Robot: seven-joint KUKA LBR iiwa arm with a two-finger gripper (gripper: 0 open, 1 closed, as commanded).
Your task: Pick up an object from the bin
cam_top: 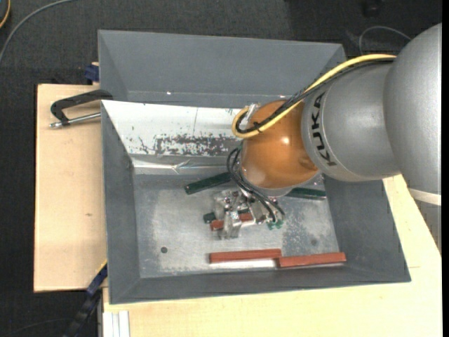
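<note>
Down in the middle of the bin [119, 209], your fingers [233, 222] sit low at the floor, small red and green bits [219, 225] lying close around them, and you cannot tell whether they are open or closed on anything. Toward the far wall from the fingers lies a dark green stick [207, 183], and on their near side, apart, a long red-brown bar [312, 260] lies flat.

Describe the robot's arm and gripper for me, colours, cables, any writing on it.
The arm is thick, rounded and silver-grey, with black KUKA lettering. Its wrist wears a glossy orange dome cover. A yellow cable runs into the cover, and black cables hang beside it. Below sits a small metal gripper with thin wires.
</note>
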